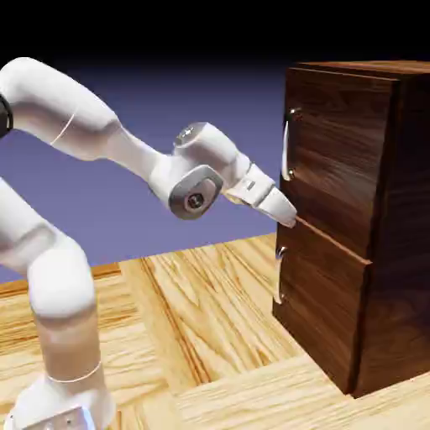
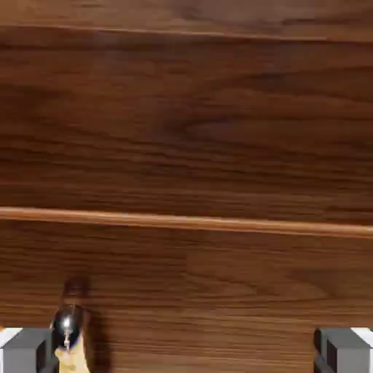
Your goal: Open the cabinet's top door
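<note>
The cabinet (image 1: 361, 218) is a tall dark-brown wood box at the exterior view's right. Its top door (image 1: 336, 159) carries a vertical curved silver handle (image 1: 288, 144) on its left edge. My gripper (image 1: 284, 212) points down and right at the door's lower left corner, just below that handle, by the seam above the lower panel (image 1: 323, 311). In the hand view, dark wood fills the picture and the light seam (image 2: 186, 222) crosses it. One silver handle end (image 2: 67, 324) shows beside the left fingertip (image 2: 25, 351); I cannot tell which panel it belongs to. The gripper (image 2: 186, 357) is open, with nothing between its fingers.
The lower panel has its own silver handle (image 1: 279, 275). The cabinet stands on a light wooden table (image 1: 210, 336). My white arm (image 1: 92, 126) comes in from the exterior view's left.
</note>
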{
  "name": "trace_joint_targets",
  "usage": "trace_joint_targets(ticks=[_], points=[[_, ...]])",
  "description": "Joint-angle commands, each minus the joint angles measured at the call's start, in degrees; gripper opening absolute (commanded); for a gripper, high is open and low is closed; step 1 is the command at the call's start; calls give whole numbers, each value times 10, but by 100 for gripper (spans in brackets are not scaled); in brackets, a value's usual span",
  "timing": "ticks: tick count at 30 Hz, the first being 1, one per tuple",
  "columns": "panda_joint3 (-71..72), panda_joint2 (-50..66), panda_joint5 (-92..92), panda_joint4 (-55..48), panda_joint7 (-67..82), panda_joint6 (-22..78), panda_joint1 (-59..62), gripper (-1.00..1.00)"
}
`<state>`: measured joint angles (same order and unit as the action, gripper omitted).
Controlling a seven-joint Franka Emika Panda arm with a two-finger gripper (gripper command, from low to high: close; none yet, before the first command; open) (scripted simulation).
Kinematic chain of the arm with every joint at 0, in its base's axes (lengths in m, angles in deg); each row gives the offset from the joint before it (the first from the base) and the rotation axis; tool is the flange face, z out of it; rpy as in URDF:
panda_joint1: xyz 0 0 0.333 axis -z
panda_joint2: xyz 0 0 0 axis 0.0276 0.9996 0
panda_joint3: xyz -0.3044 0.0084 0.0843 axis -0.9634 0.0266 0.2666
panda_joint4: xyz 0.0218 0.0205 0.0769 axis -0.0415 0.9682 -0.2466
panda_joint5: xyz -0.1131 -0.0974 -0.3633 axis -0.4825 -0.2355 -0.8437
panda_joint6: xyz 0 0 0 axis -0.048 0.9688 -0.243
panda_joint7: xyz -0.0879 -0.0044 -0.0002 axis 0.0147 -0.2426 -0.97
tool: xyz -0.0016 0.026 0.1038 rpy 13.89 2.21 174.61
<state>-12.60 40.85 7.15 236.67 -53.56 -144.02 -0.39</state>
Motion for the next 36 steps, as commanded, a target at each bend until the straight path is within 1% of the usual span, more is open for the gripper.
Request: trace_joint_targets(ticks=[1,36], points=[[8,-4,25,-3,-10,1,7,0],[297,-137,897,-109,-345,36,251,0]])
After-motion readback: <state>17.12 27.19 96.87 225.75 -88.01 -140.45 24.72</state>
